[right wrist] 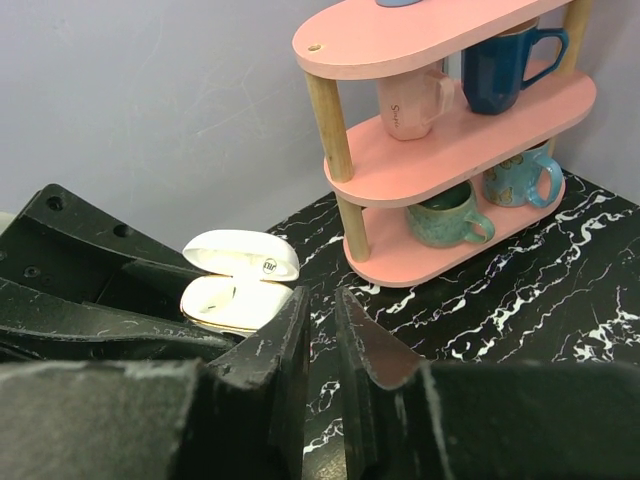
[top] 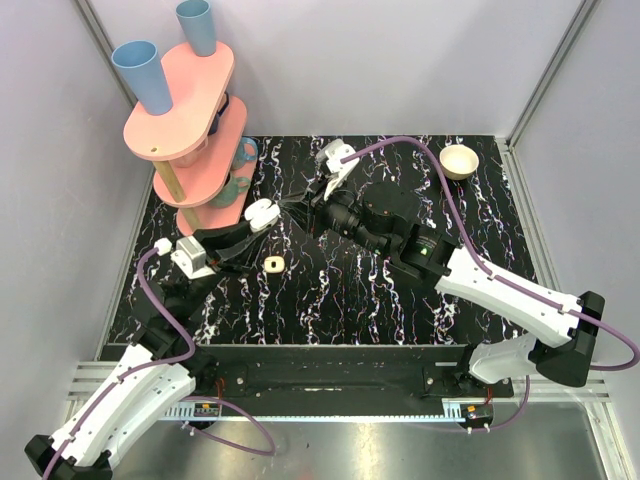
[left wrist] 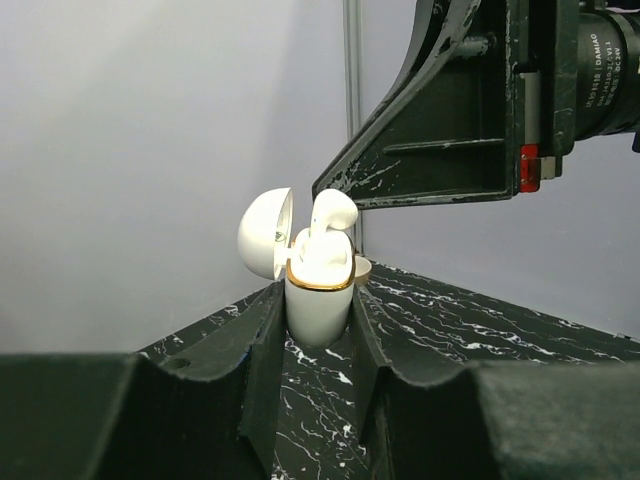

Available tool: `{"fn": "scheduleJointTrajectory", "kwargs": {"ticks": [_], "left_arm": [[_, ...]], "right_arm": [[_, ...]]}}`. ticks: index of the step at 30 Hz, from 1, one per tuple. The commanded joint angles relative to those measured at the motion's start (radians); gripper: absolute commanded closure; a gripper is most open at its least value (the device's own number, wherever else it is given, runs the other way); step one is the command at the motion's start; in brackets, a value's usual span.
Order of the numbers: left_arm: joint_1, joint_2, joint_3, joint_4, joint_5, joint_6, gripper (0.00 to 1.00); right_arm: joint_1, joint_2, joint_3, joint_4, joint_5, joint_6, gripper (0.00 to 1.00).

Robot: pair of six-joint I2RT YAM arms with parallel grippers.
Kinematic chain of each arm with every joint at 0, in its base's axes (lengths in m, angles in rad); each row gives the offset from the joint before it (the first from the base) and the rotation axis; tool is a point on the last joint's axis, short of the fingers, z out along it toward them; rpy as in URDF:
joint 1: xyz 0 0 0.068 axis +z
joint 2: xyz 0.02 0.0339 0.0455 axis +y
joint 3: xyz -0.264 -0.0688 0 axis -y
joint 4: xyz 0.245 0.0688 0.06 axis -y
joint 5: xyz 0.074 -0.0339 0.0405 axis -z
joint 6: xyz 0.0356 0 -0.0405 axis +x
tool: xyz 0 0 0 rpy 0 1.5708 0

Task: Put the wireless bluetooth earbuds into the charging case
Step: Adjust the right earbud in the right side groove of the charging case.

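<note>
One small white plastic earbud (left wrist: 331, 212) pokes upright from the glossy white gold-rimmed charging case (left wrist: 318, 285) clenched in my left pincer (left wrist: 318, 330); my right pincer (right wrist: 320, 345), nearly closed and empty, sits just right of it.

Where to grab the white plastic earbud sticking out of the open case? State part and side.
Pinch the rounded top of the white plastic earbud, which stands proud of the gold-rimmed white charging case. Come from above, away from the open lid; the left end effector flanks the case body below.
</note>
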Motion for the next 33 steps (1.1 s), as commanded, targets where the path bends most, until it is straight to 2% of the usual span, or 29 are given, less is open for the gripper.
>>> {"fn": "scheduleJointTrajectory", "kwargs": {"ticks": [1, 16, 33], "left_arm": [[0.003, 0.009, -0.006, 0.063, -0.033, 0.016, 1.00], [0.003, 0.019, -0.012, 0.060, -0.047, 0.027, 1.00], [0.003, -0.002, -0.011, 0.043, -0.041, 0.032, 1.00]], "right_arm": [[0.003, -0.025, 0.053, 0.004, -0.054, 0.032, 0.76], [0.008, -0.034, 0.053, 0.005, -0.119, 0.046, 0.79], [0.009, -0.053, 0.033, 0.004, 0.028, -0.009, 0.80]]}}
